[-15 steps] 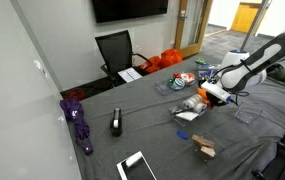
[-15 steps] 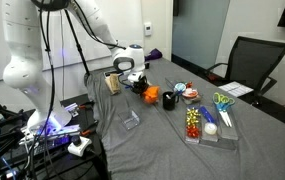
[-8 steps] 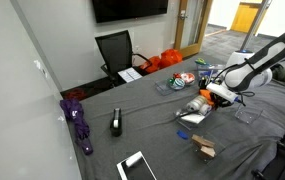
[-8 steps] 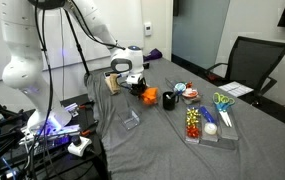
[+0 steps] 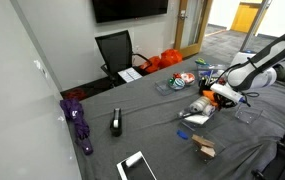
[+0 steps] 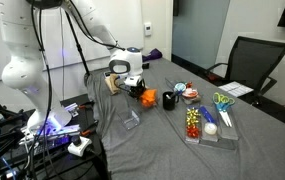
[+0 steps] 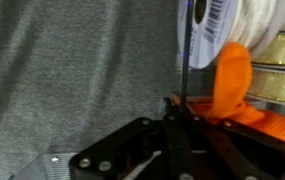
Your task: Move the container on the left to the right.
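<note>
The container (image 6: 225, 132) sits on the gray table (image 6: 162, 155), in the lower right of an exterior view, and is not held. Through its clear plastic show a row of shiny gold and red bows and a roll of tape. From the opposite side it appears right of center in an exterior view (image 5: 166, 88), near the far edge of the table, with colorful bits just beside it.

A dark cup of pens (image 6: 170, 100) stands near the container, toward the middle of the frame. Just beyond the cup, an orange object (image 6: 150, 97) lies at the gripper.

The gripper (image 6: 136, 90) hangs low over the table holding the edge of a clear tray, well apart from the container. It also shows at the right of an exterior view (image 5: 215, 98), with orange at its tip. In the wrist view the gripper (image 7: 177, 118) fills the bottom of the frame as a dark blurred shape. The orange object (image 7: 232, 78) shows close ahead of it, under a white roll with a barcode label (image 7: 222, 22). The fingers are nearly pressed together, holding the thin wall of the tray.

A plain clear box (image 6: 132, 121) lies near the table edge below the gripper. A black office chair (image 6: 244, 62) stands at the far side of the table.
</note>
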Robot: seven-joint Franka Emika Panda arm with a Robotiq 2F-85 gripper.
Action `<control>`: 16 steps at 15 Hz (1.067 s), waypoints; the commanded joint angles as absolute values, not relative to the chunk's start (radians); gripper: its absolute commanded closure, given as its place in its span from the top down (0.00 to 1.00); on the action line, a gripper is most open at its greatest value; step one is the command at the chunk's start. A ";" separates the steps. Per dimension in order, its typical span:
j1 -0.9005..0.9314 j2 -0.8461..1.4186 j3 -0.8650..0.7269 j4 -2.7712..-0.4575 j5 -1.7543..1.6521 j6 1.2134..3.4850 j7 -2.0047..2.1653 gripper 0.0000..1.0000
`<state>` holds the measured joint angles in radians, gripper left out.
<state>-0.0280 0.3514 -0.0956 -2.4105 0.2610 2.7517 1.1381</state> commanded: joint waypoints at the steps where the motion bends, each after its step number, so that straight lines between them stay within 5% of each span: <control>1: -0.043 0.280 -0.092 -2.457 0.309 2.763 1.090 0.01; 16: -0.067 0.263 -0.077 -2.444 0.353 2.721 1.041 0.01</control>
